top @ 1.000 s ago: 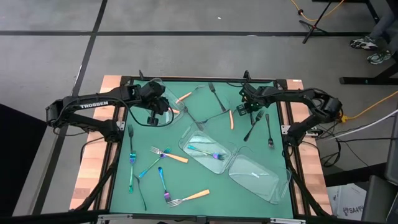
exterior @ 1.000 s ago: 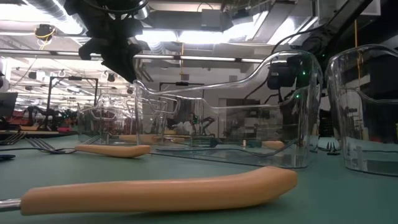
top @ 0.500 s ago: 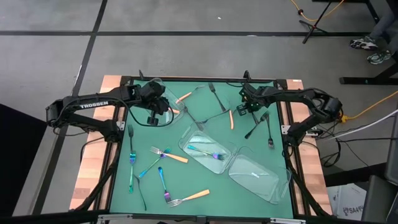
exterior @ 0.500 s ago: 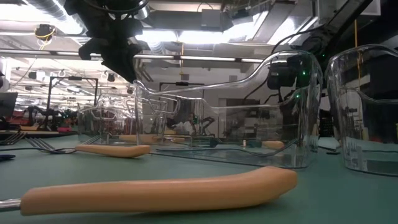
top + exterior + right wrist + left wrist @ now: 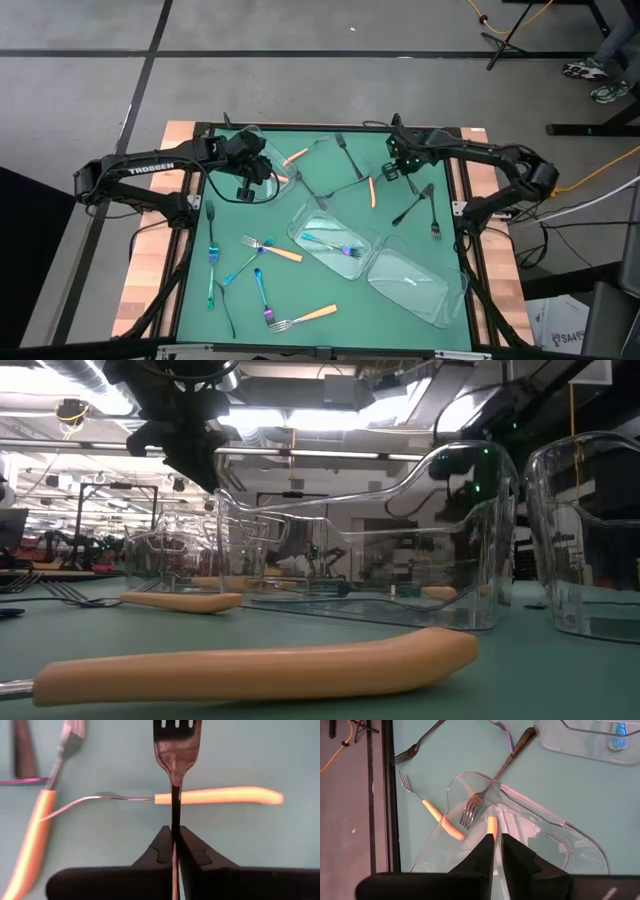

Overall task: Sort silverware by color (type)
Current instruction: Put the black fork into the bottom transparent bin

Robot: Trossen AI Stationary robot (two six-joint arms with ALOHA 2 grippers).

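The left arm reads "TROSSEN" (image 5: 150, 169); its hand (image 5: 497, 840) is nearly together over a clear tray (image 5: 540, 815), holding nothing I can see. The right hand (image 5: 175, 836) is clamped on a dark fork (image 5: 175, 750) above the far-right worktop (image 5: 300, 290).

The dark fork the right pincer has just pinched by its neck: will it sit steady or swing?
The dark fork looks rigid metal, so no flex. Held edge-on at its thin neck by the right pincer, it may pivot. Its glossy surface could slip.
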